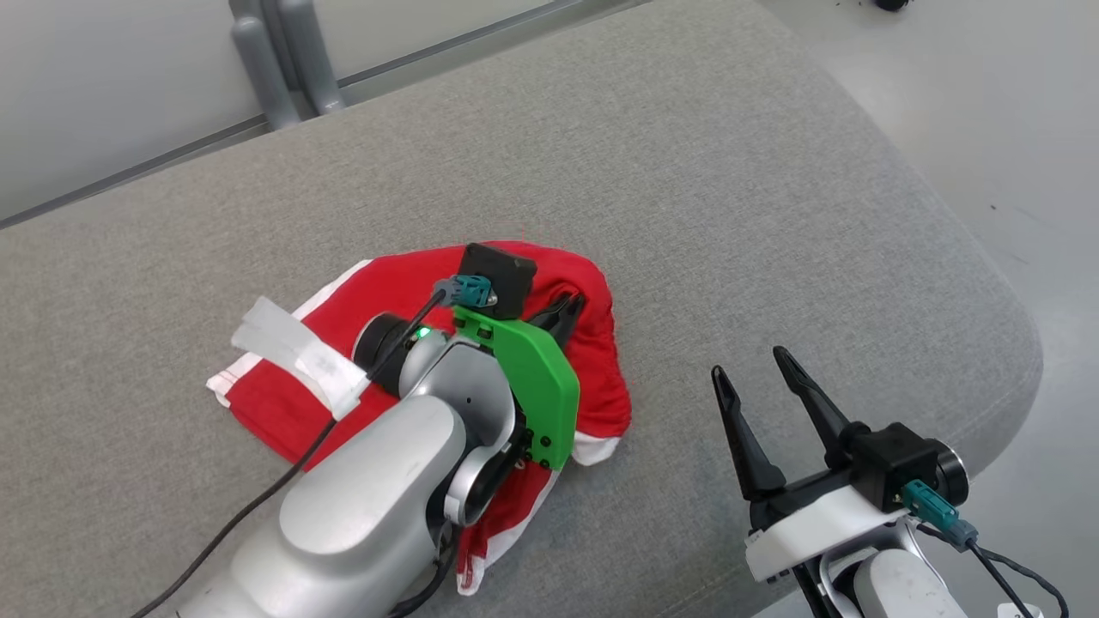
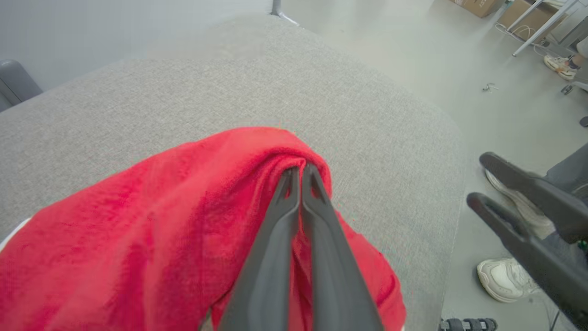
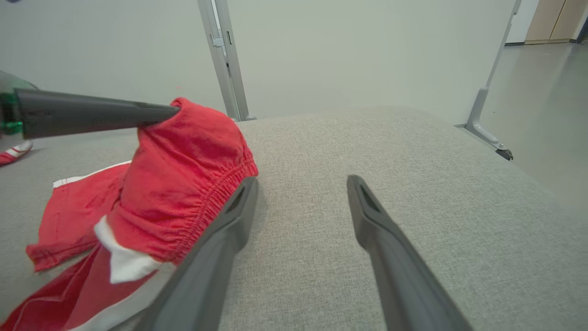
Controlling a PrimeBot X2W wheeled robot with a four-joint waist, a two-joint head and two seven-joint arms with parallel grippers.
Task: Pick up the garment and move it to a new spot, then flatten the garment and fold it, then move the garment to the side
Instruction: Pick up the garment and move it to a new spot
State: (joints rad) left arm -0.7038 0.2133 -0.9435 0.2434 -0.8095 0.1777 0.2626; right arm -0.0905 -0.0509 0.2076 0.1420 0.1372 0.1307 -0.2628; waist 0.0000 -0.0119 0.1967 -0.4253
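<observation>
On the grey cushion (image 1: 687, 172): we find the red garment (image 1: 403, 279) crumpled in a heap on the robot's side of the surface. Its white trim shows, and one part is drawn up into a peak.
Left gripper (image 1: 562, 311): its fingers are pressed together on a fold at the top of that peak. The cloth hangs from the tips like a tent while the rest lies on the cushion.
Right gripper (image 1: 749, 362): spread wide and holding nothing, low over the cushion, just beside the garment's elastic waistband.
Step in hand: we judge this to be the first pick-up, with the grip made and the cloth only partly raised.
Done: only the grasp, as far as we can tell. The garment is bunched, neither flat nor folded.
Left to do: carry it to a new spot, spread it flat, fold it, then move it to the side. That is nearly the whole task.
Watch: we reckon a single pinch on a thin fold may slip or lift only one layer. The free gripper looks well placed to take the waistband.
</observation>
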